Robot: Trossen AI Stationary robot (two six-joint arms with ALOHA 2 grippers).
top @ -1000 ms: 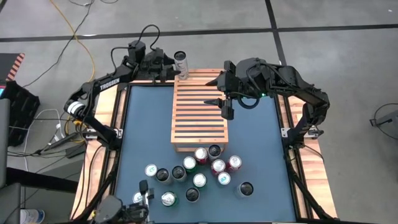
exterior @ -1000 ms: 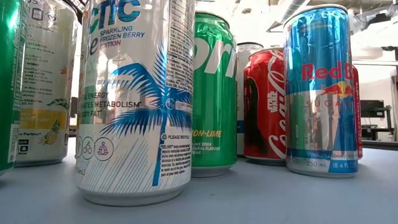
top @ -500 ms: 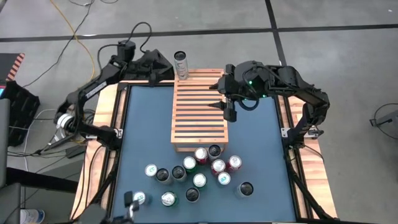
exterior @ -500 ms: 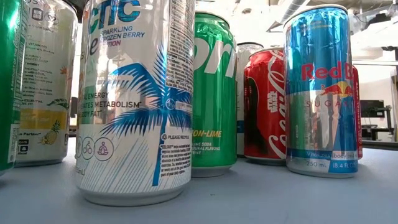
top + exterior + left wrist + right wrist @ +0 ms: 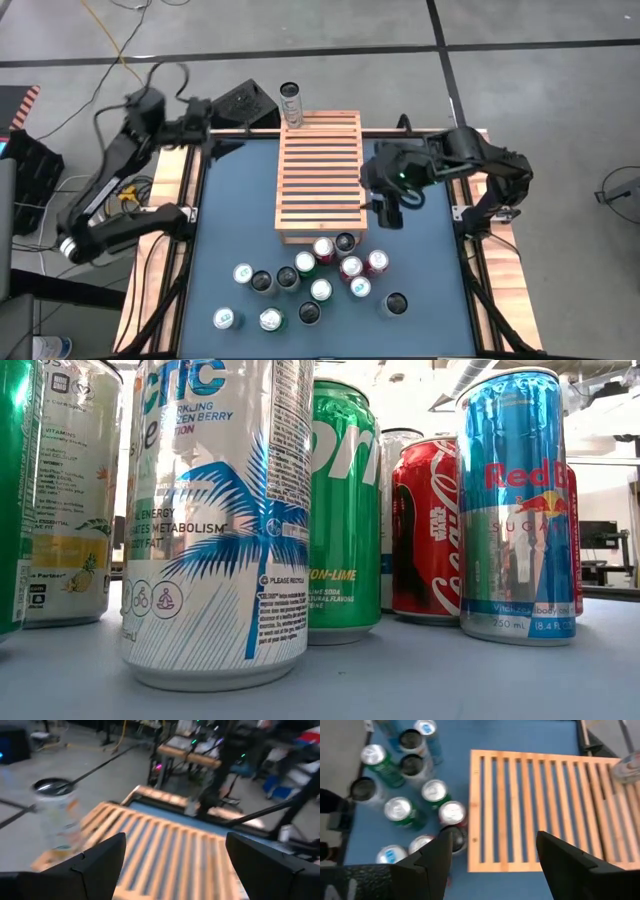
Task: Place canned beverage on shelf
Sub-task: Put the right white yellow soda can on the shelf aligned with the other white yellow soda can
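The slatted wooden shelf (image 5: 318, 175) lies on the blue table top. A pale canned beverage (image 5: 291, 103) stands upright on the shelf's far left corner; the left wrist view shows it too (image 5: 55, 812). My left gripper (image 5: 243, 108) is open and level, left of that can and apart from it, with nothing between its fingers (image 5: 175, 840). My right gripper (image 5: 388, 205) is open and slants down beside the shelf's right edge, holding nothing (image 5: 495, 835). It looks down on the shelf (image 5: 540, 805).
Several loose cans (image 5: 320, 275) stand clustered on the table just near of the shelf, also seen in the right wrist view (image 5: 410, 805) and close up in the low view (image 5: 215, 520). Wooden rails (image 5: 170, 250) border the table. Bare blue surface lies left and right of the shelf.
My left gripper has drawn back from the can toward the table's left edge and risen, staying open. The can stays upright on the shelf's far left corner. My right gripper has gone toward the near right, off the shelf's top to its right edge, tipping further down.
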